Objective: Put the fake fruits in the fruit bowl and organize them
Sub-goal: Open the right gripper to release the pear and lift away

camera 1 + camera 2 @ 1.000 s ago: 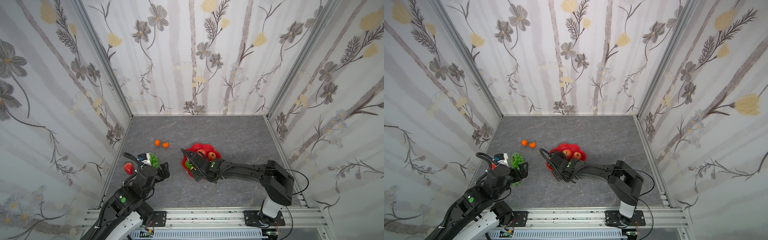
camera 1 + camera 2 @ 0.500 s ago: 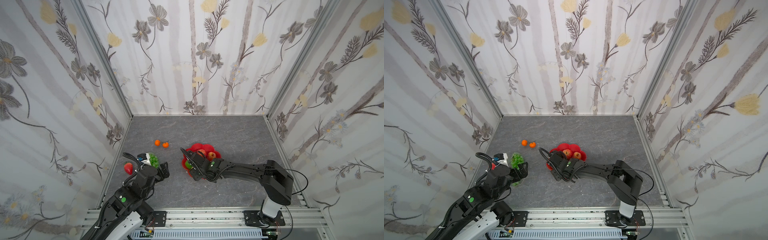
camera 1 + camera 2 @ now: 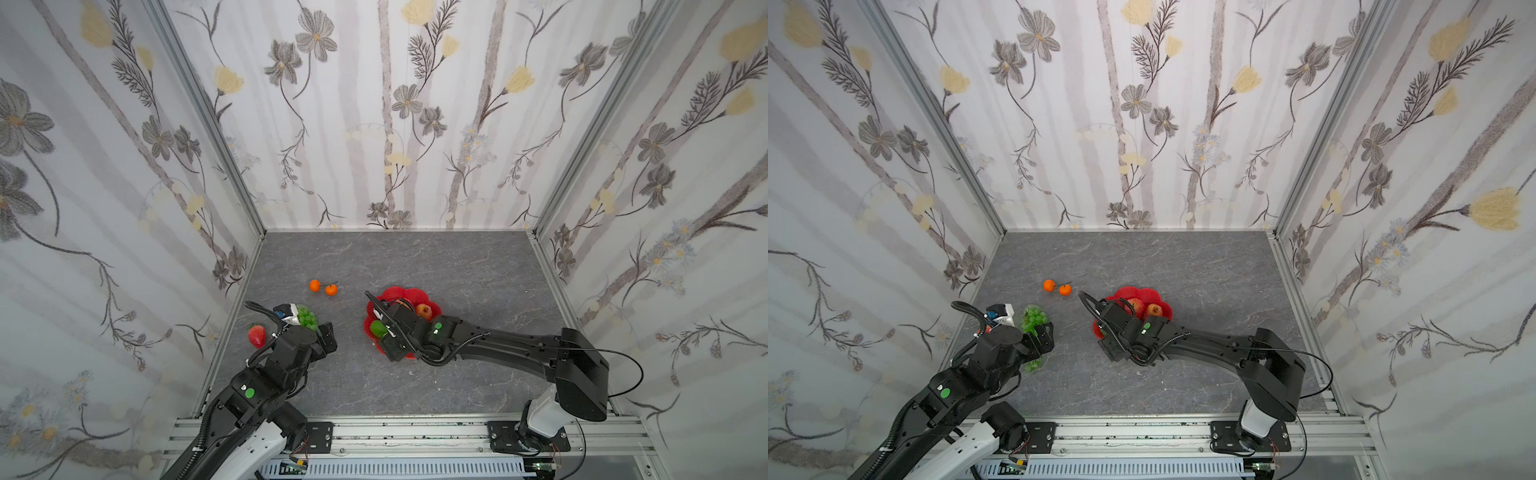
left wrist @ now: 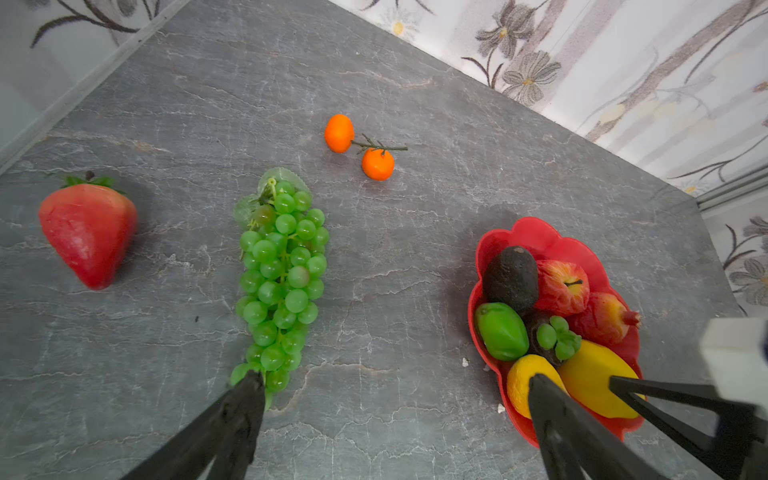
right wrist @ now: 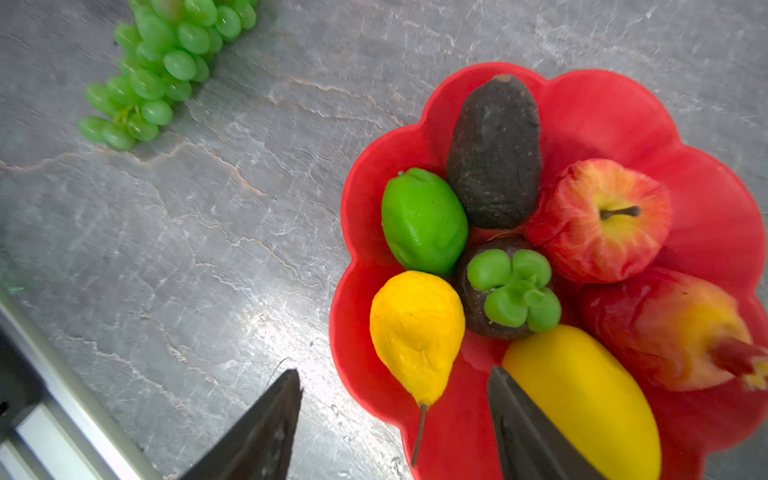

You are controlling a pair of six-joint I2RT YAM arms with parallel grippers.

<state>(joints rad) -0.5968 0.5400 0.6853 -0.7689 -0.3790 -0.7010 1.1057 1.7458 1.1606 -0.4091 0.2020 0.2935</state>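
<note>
The red flower-shaped fruit bowl (image 5: 602, 95) (image 3: 409, 296) holds an avocado (image 5: 494, 153), a lime (image 5: 424, 220), an apple (image 5: 602, 220), a yellow pear (image 5: 415, 328), a lemon (image 5: 582, 399) and other fruits. My right gripper (image 5: 393, 374) is open just above the bowl's near rim, with the pear's stem between its fingers and untouched. On the table to the left lie the green grape bunch (image 4: 282, 270) (image 3: 306, 316), two tangerines (image 4: 377, 164) (image 3: 331, 289) and a red strawberry (image 4: 89, 232) (image 3: 257, 336). My left gripper (image 4: 395, 378) is wide open and empty, one finger at the bunch's near tip.
Flowered walls close in the grey stone table (image 3: 457, 266) on three sides. A metal rail (image 3: 415, 432) carrying both arm bases runs along the front. The right arm (image 3: 511, 347) stretches low across the table from the right to the bowl.
The right gripper's jaws have spread wider over the bowl's edge. The left arm and the fruits on the table have not moved.
</note>
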